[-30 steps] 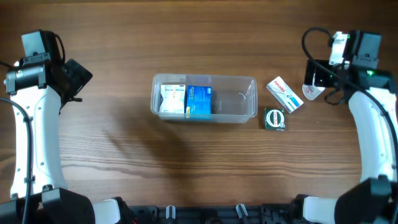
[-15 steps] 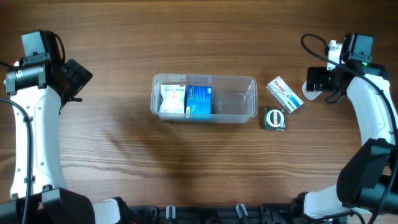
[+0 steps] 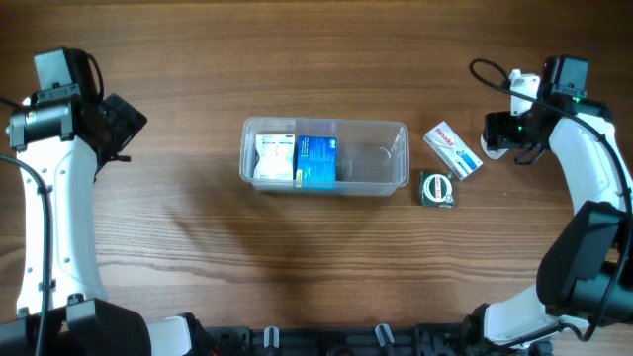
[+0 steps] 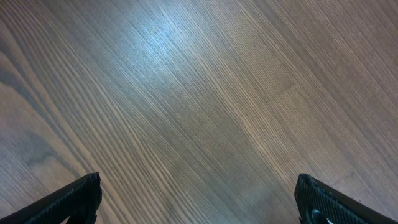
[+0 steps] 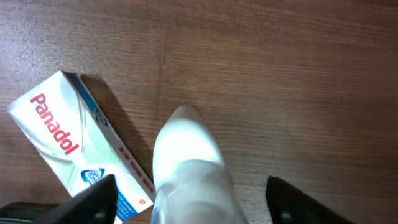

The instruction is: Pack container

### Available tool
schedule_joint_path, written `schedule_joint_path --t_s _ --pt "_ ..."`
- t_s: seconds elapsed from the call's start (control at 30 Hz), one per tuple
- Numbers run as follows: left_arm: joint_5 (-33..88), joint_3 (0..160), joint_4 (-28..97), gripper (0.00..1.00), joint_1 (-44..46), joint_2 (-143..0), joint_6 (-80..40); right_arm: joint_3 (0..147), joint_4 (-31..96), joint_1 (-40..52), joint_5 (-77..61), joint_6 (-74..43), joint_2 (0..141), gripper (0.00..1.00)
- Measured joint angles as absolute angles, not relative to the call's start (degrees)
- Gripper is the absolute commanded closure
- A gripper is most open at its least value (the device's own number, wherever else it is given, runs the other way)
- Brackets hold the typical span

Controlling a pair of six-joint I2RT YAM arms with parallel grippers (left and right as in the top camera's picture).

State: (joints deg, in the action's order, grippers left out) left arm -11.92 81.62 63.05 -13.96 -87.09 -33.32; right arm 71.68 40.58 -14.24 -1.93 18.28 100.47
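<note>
Right wrist view, item in hand: small whitish bottle [image 5: 186, 149], standing on the table [image 3: 297, 257] well to the right of the container [image 3: 381, 163], beyond the Panadol box [image 5: 62, 140] that sits between them. Right gripper [image 5: 191, 196]: jaws apart, one finger on each side of the bottle with a gap showing on both sides; nothing gripped yet. Left gripper [image 4: 199, 202]: jaws at full spread, empty, over bare wood well to the left of the container. Container: clear tub at the middle of the table, a white box [image 3: 272, 158] and a blue box [image 3: 316, 161] standing in its left half, its right half free. Also outside it: green box [image 3: 437, 188], just off its right end at the near corner. Step judged in hand: taking up the bottle for packing. Handling notes: the bottle is round and smooth, so it may roll or squirt out under an off-centre pinch. Centre the fingers across its widest part and bring them in evenly. The Panadol box lies just on the container side of the bottle; keep that finger clear of its corner. Lift straight before travelling, carry above the container's rim, and release low over the free half.
</note>
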Motion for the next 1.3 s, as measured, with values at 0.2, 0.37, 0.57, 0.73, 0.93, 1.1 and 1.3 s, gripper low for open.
schedule_joint_path --t_s 0.2,0.37,0.57,0.73,0.93,1.1,1.3 --pt "-11.9 81.6 63.0 0.00 -14.0 -87.1 -33.3 71.7 40.4 -14.3 -1.9 19.0 100.5 0.55" --pt "-11.9 81.6 63.0 0.00 -14.0 -87.1 -33.3 71.7 40.4 -14.2 -1.9 19.0 100.5 0.60" --pt "-11.9 81.6 63.0 0.00 -14.0 -87.1 -33.3 71.7 39.7 -14.2 -1.9 18.7 100.5 0.60" --pt "-11.9 81.6 63.0 0.00 -14.0 -87.1 -33.3 71.7 39.7 -14.2 -1.9 18.3 100.5 0.59" --pt "-11.9 81.6 63.0 0.00 -14.0 -87.1 -33.3 71.7 39.6 -14.2 -1.9 18.1 100.6 0.52" --pt "-11.9 81.6 63.0 0.00 -14.0 -87.1 -33.3 71.7 39.2 -14.2 -1.9 18.0 100.7 0.59" --pt "-11.9 81.6 63.0 0.00 -14.0 -87.1 -33.3 71.7 38.5 -14.3 -1.9 18.0 100.7 0.51"
